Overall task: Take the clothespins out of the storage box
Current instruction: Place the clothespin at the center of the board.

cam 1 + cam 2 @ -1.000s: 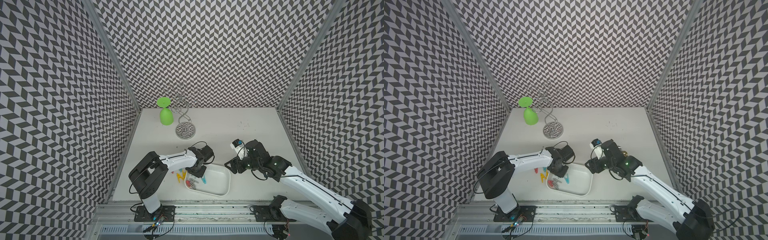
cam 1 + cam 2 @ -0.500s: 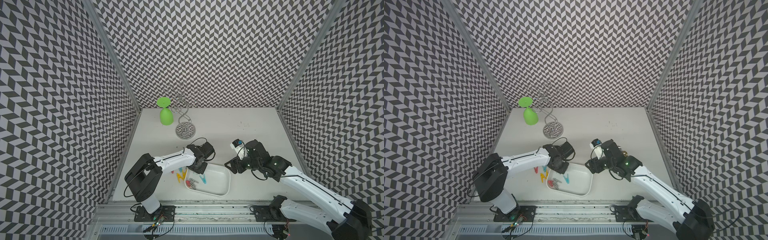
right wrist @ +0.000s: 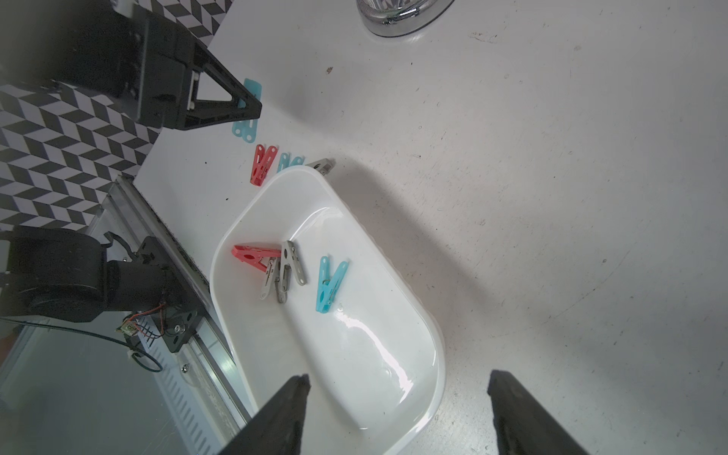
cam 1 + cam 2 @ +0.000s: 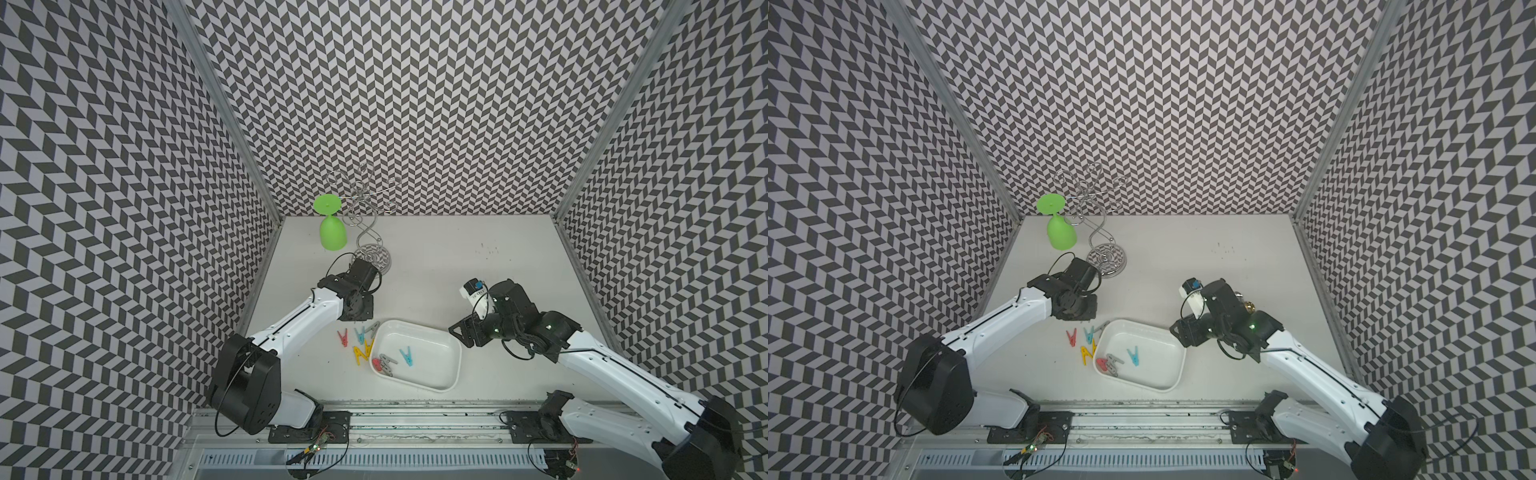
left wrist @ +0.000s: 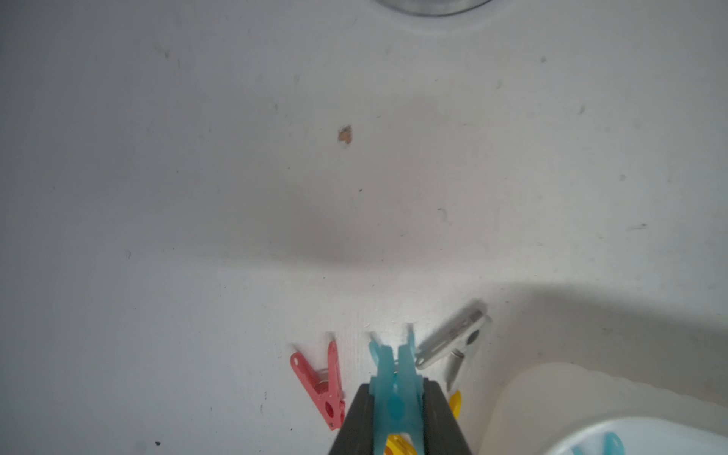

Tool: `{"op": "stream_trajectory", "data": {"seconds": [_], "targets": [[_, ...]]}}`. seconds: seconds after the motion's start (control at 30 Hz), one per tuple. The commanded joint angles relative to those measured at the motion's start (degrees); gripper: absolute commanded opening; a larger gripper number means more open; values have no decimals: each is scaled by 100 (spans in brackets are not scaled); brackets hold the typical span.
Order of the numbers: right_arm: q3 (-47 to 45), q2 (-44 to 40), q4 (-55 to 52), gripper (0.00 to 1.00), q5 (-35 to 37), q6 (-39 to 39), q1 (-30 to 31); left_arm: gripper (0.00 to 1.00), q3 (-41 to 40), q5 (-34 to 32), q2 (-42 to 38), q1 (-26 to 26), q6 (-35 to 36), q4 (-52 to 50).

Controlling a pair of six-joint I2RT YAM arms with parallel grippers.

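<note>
Blue clothespin sits pinched in your nearly closed left gripper, by the pile at the storage box's nine o'clock, likely for a drop. Right gripper gapes empty at two o'clock; pegs lie inside.

Three walls papered in a black-and-white chevron pattern close in a white tabletop, with bare metal posts in the two back corners. The tabletop is scuffed. A small brown spot lies ahead of the fingers of the left gripper. Dark specks sit well apart from the fingers of the right gripper. A metal rail edges the table's open side. The light is even and soft, and the shadows are faint and grey.
</note>
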Motion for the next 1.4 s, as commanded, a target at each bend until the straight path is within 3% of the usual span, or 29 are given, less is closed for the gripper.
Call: {"op": "stream_trajectory", "data": {"seconds": [0.0, 0.37, 0.73, 1.17, 1.37], "targets": [[34, -51, 156, 75, 38, -36, -18, 21, -149, 276, 113, 252, -48, 338], [25, -95, 126, 75, 84, -1, -14, 25, 44, 692, 1105, 671, 186, 837], [34, -52, 138, 75, 167, 21, -18, 32, 489, 820, 1117, 640, 380, 614], [42, 28, 151, 75, 145, 8, -17, 32, 1471, 1000, 996, -315, 1486, 14], [34, 56, 152, 75, 147, 17, -18, 32, 1568, 1046, 978, -893, 1269, -139]]}}
